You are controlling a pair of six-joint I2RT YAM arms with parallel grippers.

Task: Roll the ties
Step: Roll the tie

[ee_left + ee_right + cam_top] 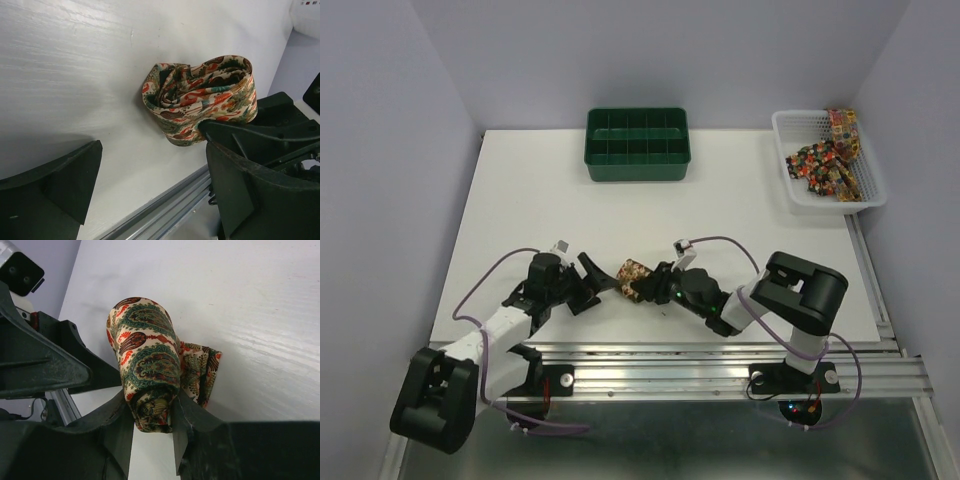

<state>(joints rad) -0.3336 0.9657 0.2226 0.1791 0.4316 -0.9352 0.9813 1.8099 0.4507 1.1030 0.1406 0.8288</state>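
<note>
A rolled tie (633, 271) with a paisley print of tan, green and red sits just above the white table near the front middle. My right gripper (650, 285) is shut on one end of the roll, a finger on each side (152, 415). In the right wrist view the tie (147, 355) sticks out from the jaws with a loose fold on its right. My left gripper (593, 283) stands open just left of the roll, with nothing between its fingers (150, 145). In the left wrist view the tie (200, 97) lies ahead, apart from the left fingers.
A white mesh basket (790, 195) at the back right holds more ties (825, 165) in a loose heap. A green compartment tray (637, 170) stands at the back middle. A metal rail (720, 355) runs along the table's near edge.
</note>
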